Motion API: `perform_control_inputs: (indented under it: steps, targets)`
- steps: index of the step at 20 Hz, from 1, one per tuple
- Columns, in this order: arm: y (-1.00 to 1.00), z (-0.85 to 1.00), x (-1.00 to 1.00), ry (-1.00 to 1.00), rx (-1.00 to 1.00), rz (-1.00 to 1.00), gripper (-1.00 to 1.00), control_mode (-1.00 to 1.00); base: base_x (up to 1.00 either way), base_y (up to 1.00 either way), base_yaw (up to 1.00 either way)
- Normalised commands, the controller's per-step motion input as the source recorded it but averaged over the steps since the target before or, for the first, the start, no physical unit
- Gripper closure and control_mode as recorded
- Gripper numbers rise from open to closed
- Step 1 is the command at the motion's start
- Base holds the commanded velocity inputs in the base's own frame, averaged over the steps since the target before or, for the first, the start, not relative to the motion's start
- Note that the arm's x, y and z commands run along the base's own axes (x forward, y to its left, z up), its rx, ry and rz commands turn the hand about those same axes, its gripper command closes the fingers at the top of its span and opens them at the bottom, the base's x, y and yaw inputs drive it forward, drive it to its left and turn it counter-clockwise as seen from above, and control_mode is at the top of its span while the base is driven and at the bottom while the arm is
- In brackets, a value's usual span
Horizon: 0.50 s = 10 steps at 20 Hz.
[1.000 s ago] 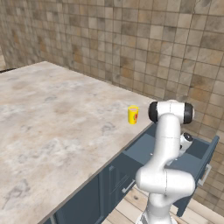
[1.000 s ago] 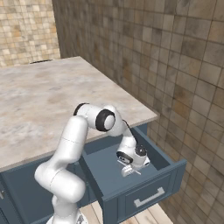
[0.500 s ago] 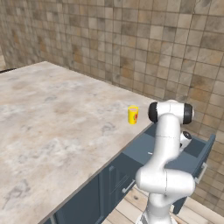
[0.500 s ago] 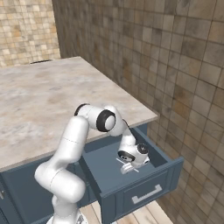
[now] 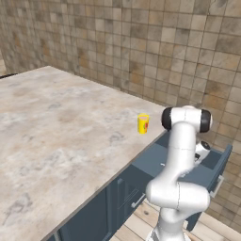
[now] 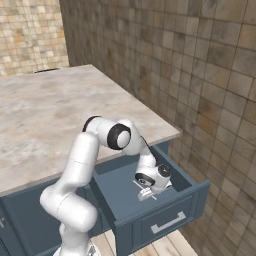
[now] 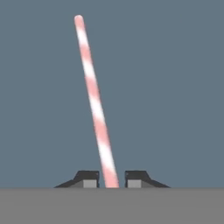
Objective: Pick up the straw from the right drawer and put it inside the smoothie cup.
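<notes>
The two-finger gripper [image 7: 111, 179] snapped shut on the thin pink-and-white striped straw [image 7: 95, 105] inside the open slate-blue right drawer [image 6: 165, 222]. Held near its middle, it might pivot or slip when lifted.

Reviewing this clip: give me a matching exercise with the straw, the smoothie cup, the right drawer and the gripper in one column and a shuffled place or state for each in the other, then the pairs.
Things:
1. straw
2. smoothie cup
3. right drawer
4. gripper

Places or states:
A. pulled open below the counter edge
B. standing upright on the counter, near its edge
C. lying in the drawer, its middle between the fingers
D. down inside the drawer, closed on something thin

Pairs: 1-C, 2-B, 3-A, 4-D
</notes>
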Motion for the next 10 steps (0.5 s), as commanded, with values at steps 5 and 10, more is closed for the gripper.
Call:
perform_control_inputs:
  steps: [5, 10]
  targets:
    - [0.08, 0.98, -0.25, 0.00, -0.03, 0.08, 1.00, -1.00, 0.00, 0.00, 0.00]
    - [0.12, 1.00, -0.39, 0.00, -0.08, 0.07, 1.00, -1.00, 0.00, 0.00, 0.00]
